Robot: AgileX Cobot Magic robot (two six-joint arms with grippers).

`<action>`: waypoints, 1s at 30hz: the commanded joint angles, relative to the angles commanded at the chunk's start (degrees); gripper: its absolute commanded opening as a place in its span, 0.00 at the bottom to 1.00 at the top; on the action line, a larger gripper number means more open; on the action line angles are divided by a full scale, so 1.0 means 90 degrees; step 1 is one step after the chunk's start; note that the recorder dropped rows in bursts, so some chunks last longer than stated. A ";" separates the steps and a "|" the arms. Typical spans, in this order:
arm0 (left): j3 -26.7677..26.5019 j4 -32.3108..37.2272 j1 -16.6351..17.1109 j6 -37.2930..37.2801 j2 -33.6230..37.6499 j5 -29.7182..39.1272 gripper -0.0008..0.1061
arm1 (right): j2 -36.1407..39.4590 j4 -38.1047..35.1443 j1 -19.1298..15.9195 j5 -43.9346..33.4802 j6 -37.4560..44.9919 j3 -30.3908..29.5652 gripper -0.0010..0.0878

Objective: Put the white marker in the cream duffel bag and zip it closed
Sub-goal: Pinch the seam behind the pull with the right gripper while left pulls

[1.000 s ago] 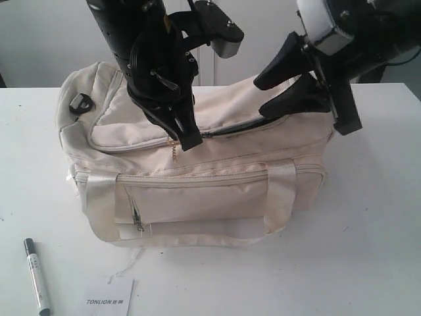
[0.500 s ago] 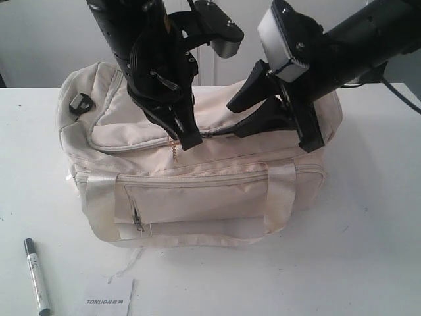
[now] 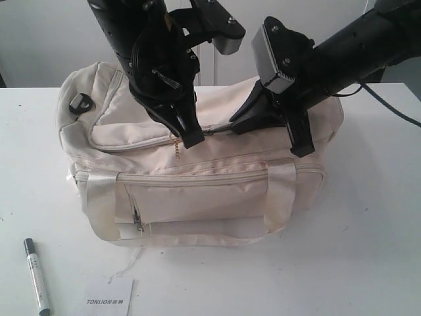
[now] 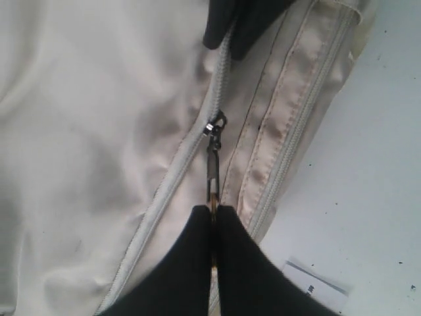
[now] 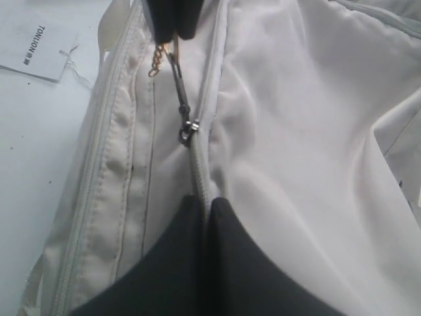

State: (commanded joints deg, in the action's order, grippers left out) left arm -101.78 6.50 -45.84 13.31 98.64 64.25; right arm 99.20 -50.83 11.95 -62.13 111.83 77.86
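One white marker is lying nearest the front of the white table, outside the bag and well apart from both grippers. One TONLION card is lying near it. Behind them, one cream duffel bag is sitting on its base, with one shiny strap hanging down the front around the one zip pocket. Two grippers are working on the bag's top, along its one curved zipper. The left gripper is pinching the chain pull, its fingers pressed together on it. The right gripper is clamping the bag's fabric at the zipper line, facing the left one across the one slider.
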 joint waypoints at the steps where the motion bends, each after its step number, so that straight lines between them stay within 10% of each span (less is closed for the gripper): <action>1: 0.0000 0.0000 0.0000 0.0000 0.0000 0.0000 0.01 | -0.0060 0.0000 0.0000 0.0033 -0.0057 0.0000 0.01; 30: 0.0000 0.0498 0.0000 0.0000 0.0000 0.0635 0.01 | -0.0104 0.0354 0.0000 0.0201 -0.0456 0.0000 0.01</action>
State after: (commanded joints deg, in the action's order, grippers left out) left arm -101.78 10.99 -45.84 13.31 98.64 69.96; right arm 98.27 -47.65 11.95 -60.32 107.72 77.86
